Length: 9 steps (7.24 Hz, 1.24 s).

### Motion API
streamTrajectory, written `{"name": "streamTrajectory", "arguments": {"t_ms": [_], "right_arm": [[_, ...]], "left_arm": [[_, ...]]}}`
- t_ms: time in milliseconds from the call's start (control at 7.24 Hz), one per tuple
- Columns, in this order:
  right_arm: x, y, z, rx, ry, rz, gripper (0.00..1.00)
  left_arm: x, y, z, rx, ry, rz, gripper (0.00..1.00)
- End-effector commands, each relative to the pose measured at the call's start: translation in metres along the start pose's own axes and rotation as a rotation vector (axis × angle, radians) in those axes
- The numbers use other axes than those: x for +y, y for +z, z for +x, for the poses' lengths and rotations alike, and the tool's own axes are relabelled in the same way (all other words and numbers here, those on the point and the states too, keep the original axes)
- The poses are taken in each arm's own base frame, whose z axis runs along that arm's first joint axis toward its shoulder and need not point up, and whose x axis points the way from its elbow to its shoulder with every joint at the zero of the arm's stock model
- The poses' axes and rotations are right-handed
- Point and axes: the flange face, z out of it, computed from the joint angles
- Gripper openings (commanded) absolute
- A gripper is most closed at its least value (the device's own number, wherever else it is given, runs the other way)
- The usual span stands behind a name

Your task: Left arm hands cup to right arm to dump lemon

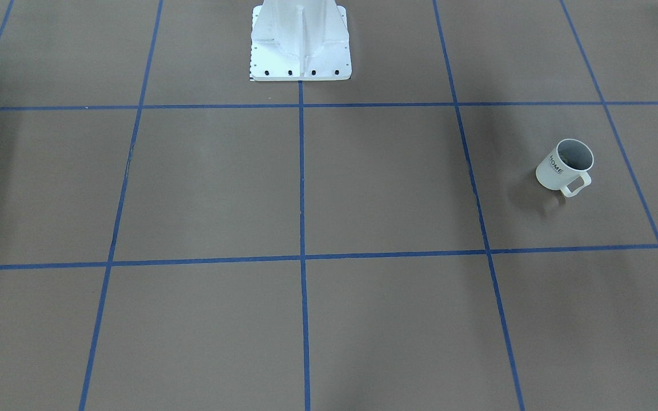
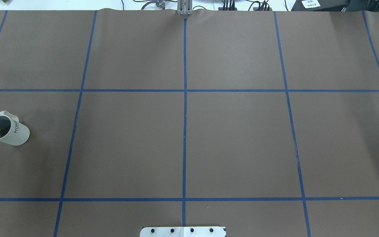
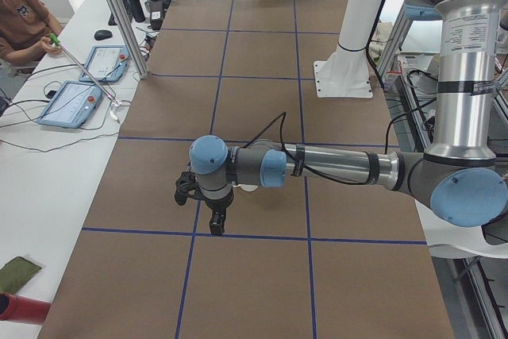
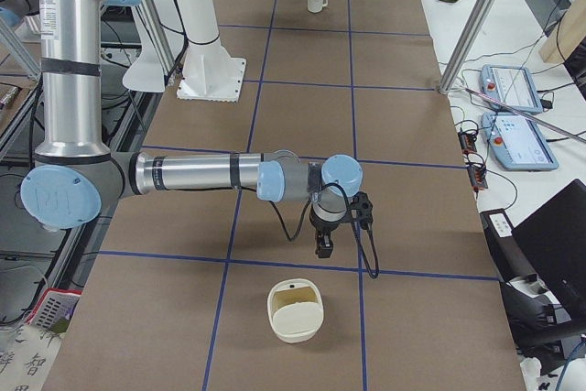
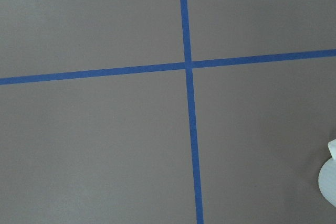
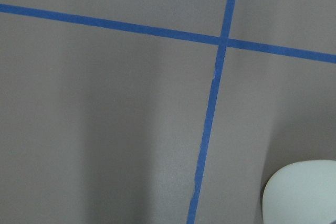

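Task item: small cream-white mug with a squarish loop handle and black "HOME" print (image 1: 565, 166), standing upright, mouth up, on the robot's left part of the table. It sits inside a grid square, clear of the tape lines, with the handle toward the operators' side.
Inside it: grey wall and shadowed bottom in view; contents cannot be told.
Robot's left: silver-grey tubular left arm with light-blue joint caps (image 3: 341, 166) reaches out level over the table, a black cable looped at the wrist. The black left claw (image 3: 216, 224) points straight down well above the paper, near a tape line. It shows only in the side view, so cannot tell how far open, but it holds nothing.
Robot's right: matching silver-grey right arm (image 4: 192, 172) also reaches out level. The slim black right claw (image 4: 323, 249) points down well above the paper. Its opening also cannot be told, but it holds nothing.
Other container: cream rounded tub with open top (image 4: 295, 311), standing on the next square, near the right claw but apart from it. Contents unclear.
Surface: brown paper table cover with blue tape grid (image 1: 392, 182), and a white pedestal base plate (image 1: 300, 63) at the robot's edge.
Bystander: person in a brown shirt (image 3: 20, 25) at a side desk with tablets (image 3: 75, 105).
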Motion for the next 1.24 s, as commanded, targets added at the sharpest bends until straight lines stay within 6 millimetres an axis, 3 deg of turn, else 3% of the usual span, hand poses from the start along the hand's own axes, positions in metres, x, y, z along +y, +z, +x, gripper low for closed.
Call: {"name": "streamTrajectory", "arguments": {"t_ms": [0, 967, 1105], "right_arm": [[-0.001, 0.0, -0.001, 0.0, -0.003, 0.001, 1.0], [0.0, 0.001, 0.001, -0.001, 0.0, -0.002, 1.0], [0.0, 0.001, 0.0, 0.0, 0.001, -0.001, 1.0]], "left_arm": [[-0.001, 0.0, 0.0, 0.001, 0.001, 0.002, 1.0], [0.001, 0.002, 0.0, 0.004, 0.01, 0.0, 1.0], [-0.002, 0.008, 0.013, 0.043, 0.048, 0.008, 1.0]]}}
